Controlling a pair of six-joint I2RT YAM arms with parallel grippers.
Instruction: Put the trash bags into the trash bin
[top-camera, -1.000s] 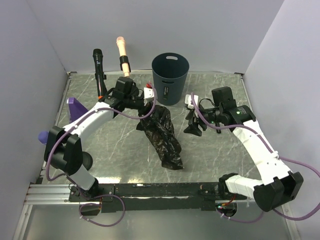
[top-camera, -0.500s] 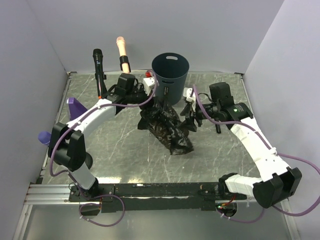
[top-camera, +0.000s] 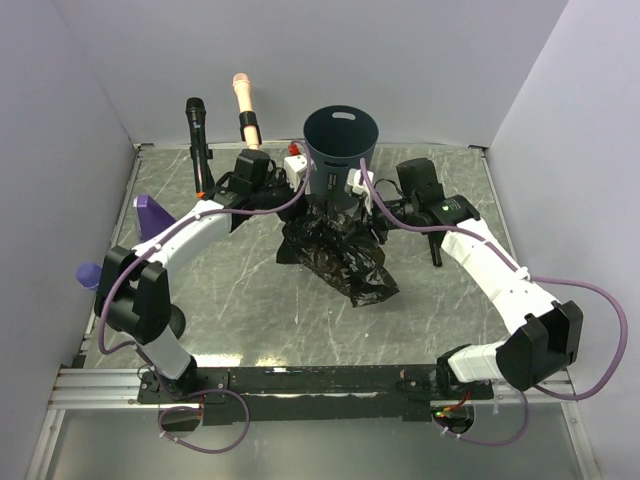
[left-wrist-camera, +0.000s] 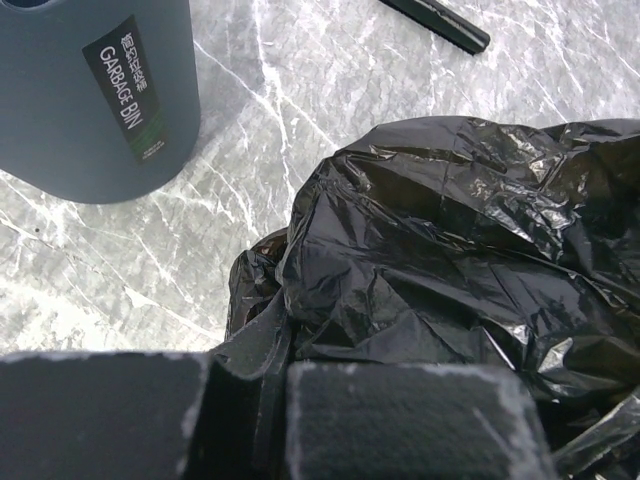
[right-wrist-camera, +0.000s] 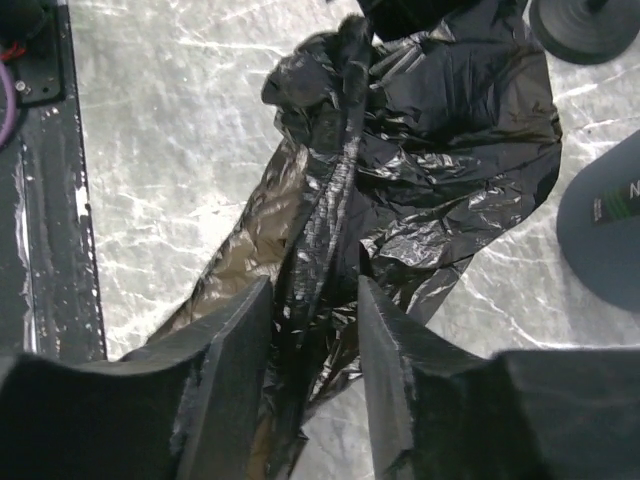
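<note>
On the marbled worktop (top-camera: 220, 290), left fingers (left-wrist-camera: 400, 420) pinch the bag (top-camera: 340, 255), right fingers (right-wrist-camera: 235, 370) sit half-open astride it at the bin's (top-camera: 340, 150) six o'clock; a snag could topple the bin.

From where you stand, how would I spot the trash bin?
At the table's far edge, midway along the back wall, stands the trash bin, behind the crumpled black bag. Unlike the slim microphones to its left, it is a wide blue-grey tub.

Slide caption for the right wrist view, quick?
Right pincer straddling a twisted fold of the black trash bag, trash bin at frame edge.
</note>
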